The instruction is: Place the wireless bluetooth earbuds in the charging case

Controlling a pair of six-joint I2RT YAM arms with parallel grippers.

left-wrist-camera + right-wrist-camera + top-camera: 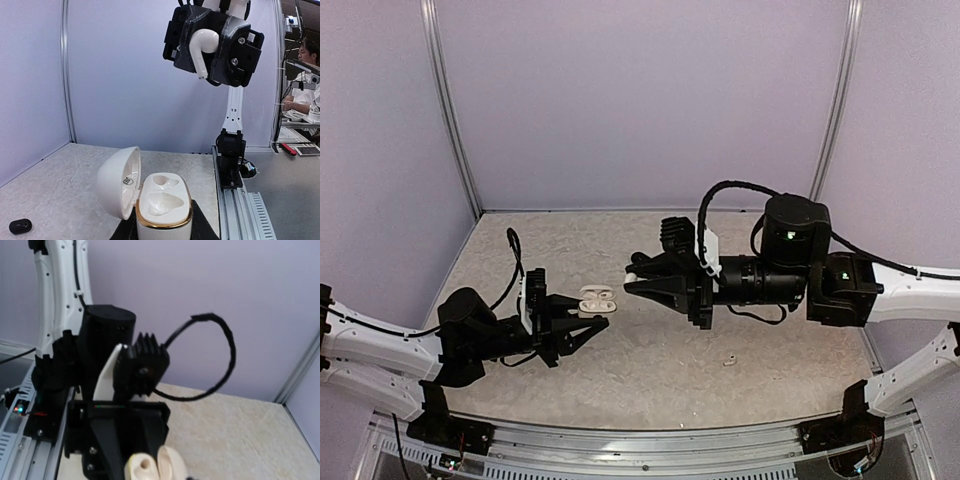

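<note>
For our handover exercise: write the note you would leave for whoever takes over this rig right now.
Left gripper: shut on the open white case; both sockets look empty.
Right gripper: shut on a white earbud, held above the case.
Second white earbud: lying on the table near the right arm.
Done: nothing seated yet.
Left: seat the held earbud, then fetch the one on the table.

A robotics lab: plain lavender panels [640, 100] on aluminium posts [453, 110] enclose the desk [650, 372]; beyond, a white-shirted person [306, 75] works at a cluttered worktop [295, 134].
</note>
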